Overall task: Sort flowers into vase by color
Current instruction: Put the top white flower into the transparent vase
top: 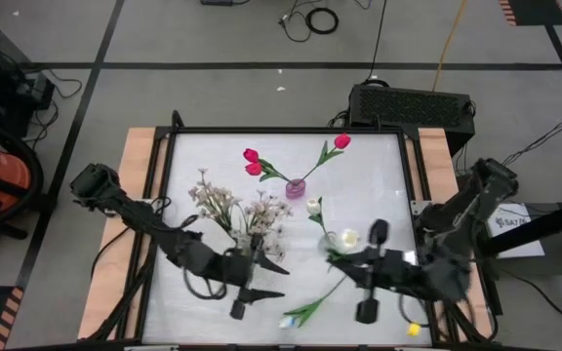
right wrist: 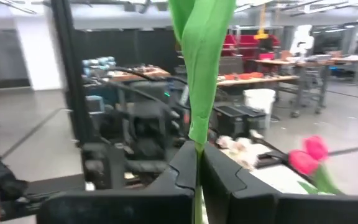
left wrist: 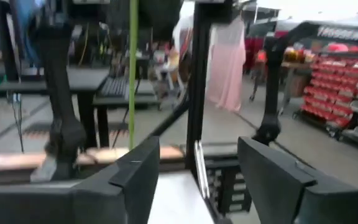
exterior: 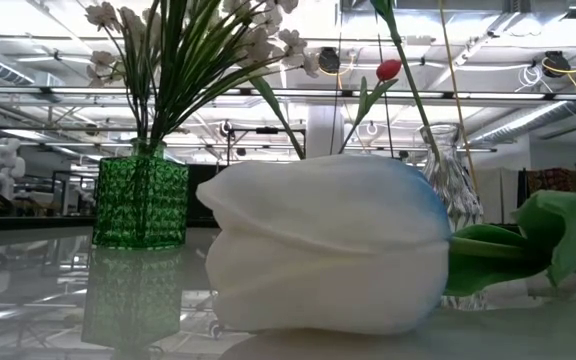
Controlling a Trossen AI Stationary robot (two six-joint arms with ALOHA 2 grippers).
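Our right hand (right wrist: 197, 168) is clenched on a green stem (right wrist: 199, 74) rising straight up from it, while our left hand (left wrist: 197, 180) stands released near the green vase (exterior: 140, 200).

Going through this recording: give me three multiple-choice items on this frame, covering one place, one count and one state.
1. The cream sprays stand in:
A. the green vase
B. the pink vase
C. no vase, flat on the table

2. Pink-red tulip blooms in the high view:
A. one
B. three
C. five

3. The right end effector is:
A. open and empty
B. shut on a vase rim
C. shut on a green stem

Answers:
1 A: in the low view the cream sprays rise from the green vase.
2 B: three pink-red tulips fan out from the pink vase.
3 C: in its wrist view the right end effector pinches a green stem between closed fingers.
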